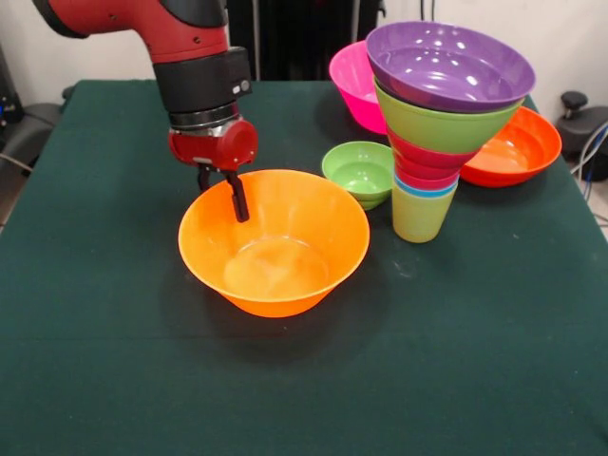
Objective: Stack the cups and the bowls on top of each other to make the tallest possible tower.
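Note:
The tower (432, 142) stands right of centre: a yellow-green cup (421, 215) lowest, then a blue cup rim (425, 189), red pieces (427, 161), a lime green bowl (442, 126) and a purple bowl (449, 66) on top. A big orange bowl (275, 242) sits upright on the cloth at centre. My gripper (221, 190) is over its far-left rim. One finger (238, 198) hangs inside the bowl and the other stays outside, with a gap between them wider than the rim. It looks open.
A small green bowl (361, 171) sits between the orange bowl and the tower. A pink bowl (353, 84) is behind the tower and a red-orange bowl (513, 147) to its right. The table (104, 361) has a dark green cloth.

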Robot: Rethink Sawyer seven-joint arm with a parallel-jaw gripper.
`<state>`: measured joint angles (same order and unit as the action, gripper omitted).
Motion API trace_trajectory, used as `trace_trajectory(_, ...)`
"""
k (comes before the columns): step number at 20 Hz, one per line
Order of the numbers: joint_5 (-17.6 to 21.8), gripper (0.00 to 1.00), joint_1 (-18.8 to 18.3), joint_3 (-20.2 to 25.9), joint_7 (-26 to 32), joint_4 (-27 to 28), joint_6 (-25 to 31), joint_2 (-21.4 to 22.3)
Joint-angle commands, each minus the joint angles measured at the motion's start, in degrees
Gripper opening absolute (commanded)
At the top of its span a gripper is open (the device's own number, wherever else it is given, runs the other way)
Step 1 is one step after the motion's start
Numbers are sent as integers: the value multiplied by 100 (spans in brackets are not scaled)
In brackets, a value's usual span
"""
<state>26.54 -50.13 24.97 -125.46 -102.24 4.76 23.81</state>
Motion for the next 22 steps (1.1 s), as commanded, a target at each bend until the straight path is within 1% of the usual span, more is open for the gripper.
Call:
trace_trajectory(1,344,100,241,-183,-6,328,-30,-207)
trace_trajectory(15,370,100,65,-87,138,223,143,-101)
trace_trajectory(22,359,100,50,-79,149,198,190,-64)
